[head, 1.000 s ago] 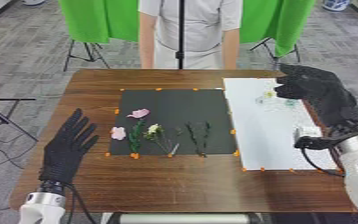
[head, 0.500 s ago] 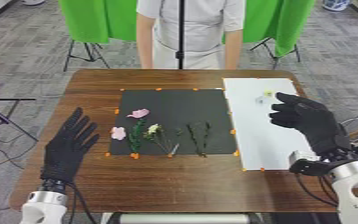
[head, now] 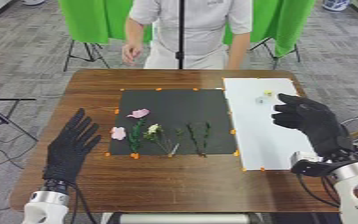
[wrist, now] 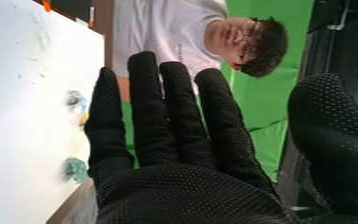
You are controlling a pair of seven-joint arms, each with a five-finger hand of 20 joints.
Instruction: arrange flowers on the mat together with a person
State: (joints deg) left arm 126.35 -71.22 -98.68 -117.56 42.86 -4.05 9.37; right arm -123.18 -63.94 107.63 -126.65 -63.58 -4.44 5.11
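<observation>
Hovering right hand (head: 316,122), fingers (wrist: 149,110) straight

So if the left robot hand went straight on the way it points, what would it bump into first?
Probably nothing: the left robot hand looks free to pass over the table, left of the black mat. Its height is hard to judge, though.

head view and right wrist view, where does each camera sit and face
Head view: on the robot's head, looking forward and down at the table and black mat; left hand and right hand show.
Right wrist view: on the right wrist, looking past the right hand over the white sheet to green curtain.
Both share: right hand, white sheet, green curtain.
</observation>
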